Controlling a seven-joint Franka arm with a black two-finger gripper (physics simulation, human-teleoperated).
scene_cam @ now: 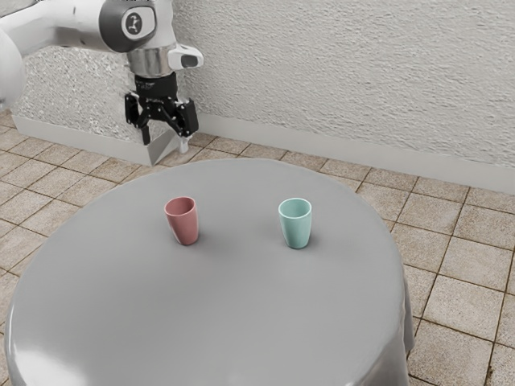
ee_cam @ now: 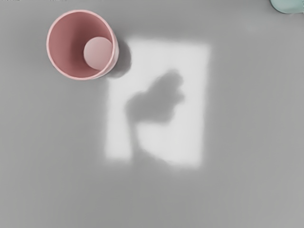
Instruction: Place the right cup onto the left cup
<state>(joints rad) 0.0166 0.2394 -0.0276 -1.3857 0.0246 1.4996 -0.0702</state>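
End effector [scene_cam: 167, 135] points down above the table [scene_cam: 201, 314], fingers [scene_cam: 191, 117] apart.

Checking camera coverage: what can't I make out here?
- Teal cup: mostly cut off by the wrist view's edge; in the exterior view, its near wall hides the inner bottom.
- Arm: base beyond the exterior view's left edge.
- Table: near side cut off by that view's lower edge.

A lane runs between the pink cup [scene_cam: 185, 227] and the green cup [scene_cam: 296, 229], upright obstacles standing well apart on a gray table [scene_cam: 185, 314]. Both rims lie exposed from above.
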